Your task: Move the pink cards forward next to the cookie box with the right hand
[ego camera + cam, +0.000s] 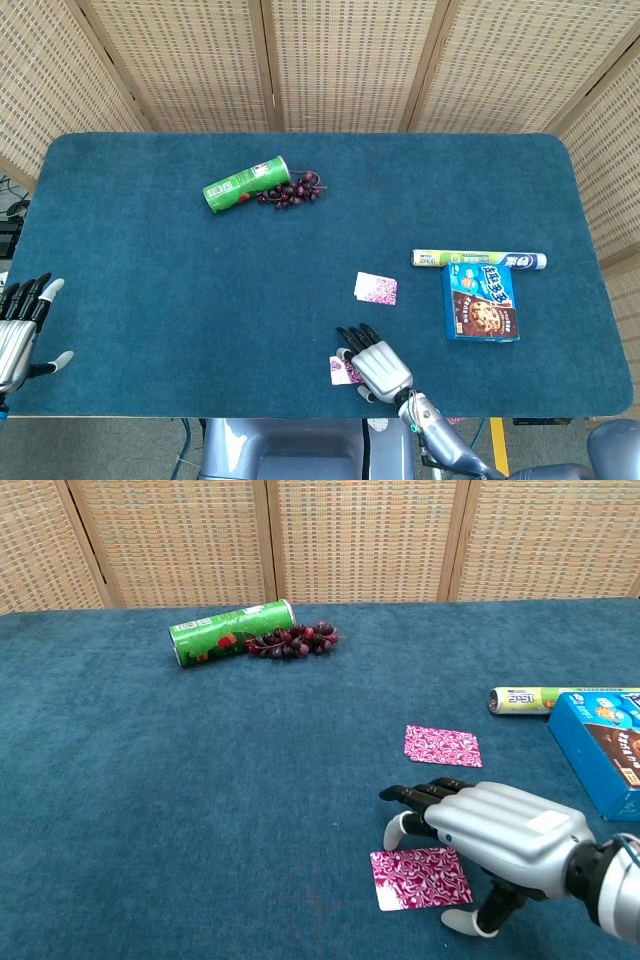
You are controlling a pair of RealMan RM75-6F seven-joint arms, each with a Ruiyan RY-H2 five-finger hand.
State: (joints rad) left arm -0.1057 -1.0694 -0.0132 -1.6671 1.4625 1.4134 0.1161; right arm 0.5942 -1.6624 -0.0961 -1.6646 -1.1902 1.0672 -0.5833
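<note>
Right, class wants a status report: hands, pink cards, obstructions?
Right hand open, resting on the table by near pink patterned card. Left hand open, idle. Second pink card lies short of blue cookie box. Path clear.

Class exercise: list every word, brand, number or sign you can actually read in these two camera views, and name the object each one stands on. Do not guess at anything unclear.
Nothing can be read with certainty.
Cookie box: white characters on its blue top, too small to read.
Wrap roll: printed label, blurred.
Green can: fruit picture and lettering, illegible.
Pink cards: swirl pattern only, no text.
</note>
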